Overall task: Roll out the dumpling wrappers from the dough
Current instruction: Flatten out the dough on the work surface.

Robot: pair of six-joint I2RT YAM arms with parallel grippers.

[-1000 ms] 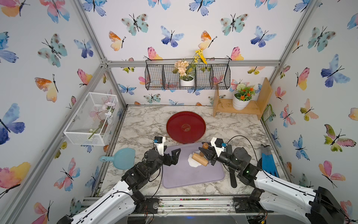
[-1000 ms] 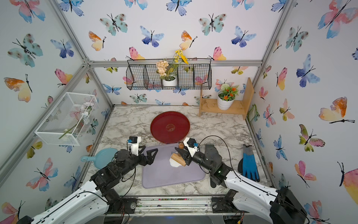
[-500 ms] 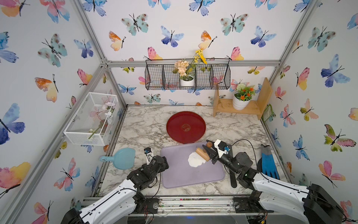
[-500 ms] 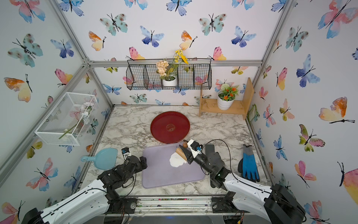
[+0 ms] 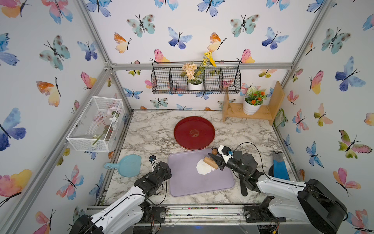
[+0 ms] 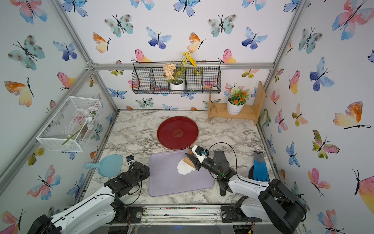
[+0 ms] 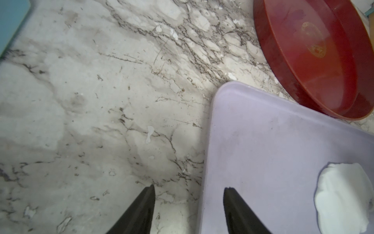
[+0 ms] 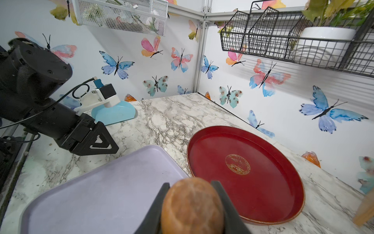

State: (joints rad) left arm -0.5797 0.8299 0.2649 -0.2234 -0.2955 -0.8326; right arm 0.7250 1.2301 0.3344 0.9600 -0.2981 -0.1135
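The dough (image 5: 203, 168) (image 6: 183, 168) (image 7: 342, 200) lies as a flattened, irregular white mass on the purple mat (image 5: 188, 182) (image 7: 283, 141) (image 8: 97, 194). The wooden roller (image 5: 210, 163) (image 6: 189, 161) is held over its far edge. My right gripper (image 5: 215, 157) (image 8: 191, 185) is shut on the roller's handle (image 8: 192, 206). At the mat's left edge my left gripper (image 5: 167, 168) (image 7: 189, 187) is open with nothing between its fingers, one finger over the marble and one over the mat. No dumpling wrappers are in view.
A round red tray (image 5: 194, 132) (image 8: 253, 154) lies just behind the mat. A light blue scoop (image 5: 129, 165) is at the left. On the right are a blue glove (image 5: 279, 166) and a black tool (image 5: 243, 187). A wooden shelf (image 5: 263, 113) holding a potted plant stands at the back right.
My left gripper has pulled back from beside the dough to the mat's left edge, and its jaws have narrowed. The right gripper keeps hold of the roller, which has shifted slightly over the dough.
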